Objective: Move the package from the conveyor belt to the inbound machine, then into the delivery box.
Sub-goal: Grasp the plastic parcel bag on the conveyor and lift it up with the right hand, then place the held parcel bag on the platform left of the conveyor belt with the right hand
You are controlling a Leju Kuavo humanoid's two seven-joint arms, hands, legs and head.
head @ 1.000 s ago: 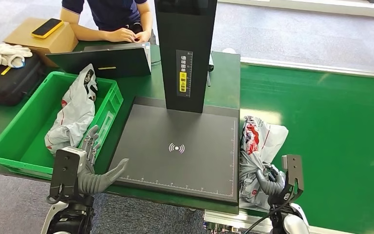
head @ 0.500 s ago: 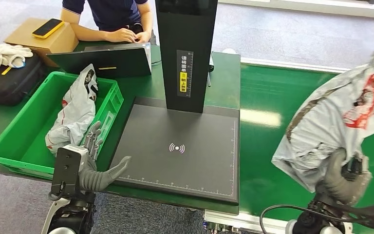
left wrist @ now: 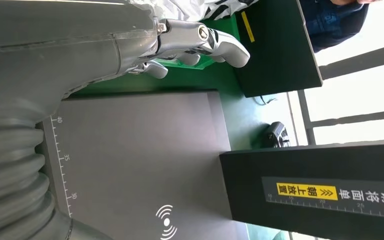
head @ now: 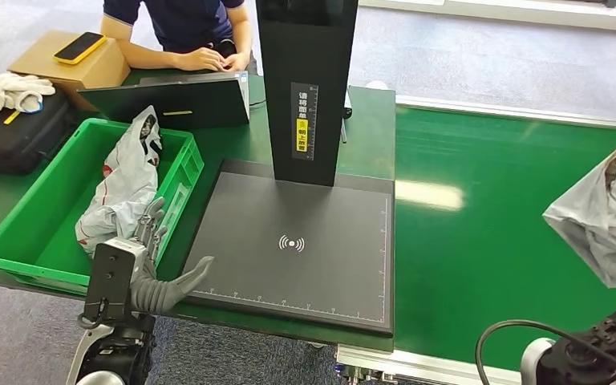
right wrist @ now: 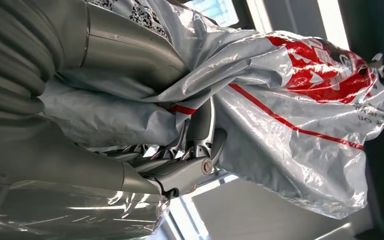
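Green delivery box (head: 16,241) at table's left edge, grey bag (head: 124,188) lying inside. Left hand (head: 154,277) at front edge, between box and black inbound machine (head: 297,241), fingers spread, holding nothing. Green conveyor belt (head: 489,233) on right. Right hand (right wrist: 145,150) holds grey-and-red package (head: 609,216) raised above belt's right edge, fingers clamped on plastic.

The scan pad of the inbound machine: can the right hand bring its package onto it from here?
Probably yes: the right hand holds the package above the conveyor belt, and the scan pad lies bare.
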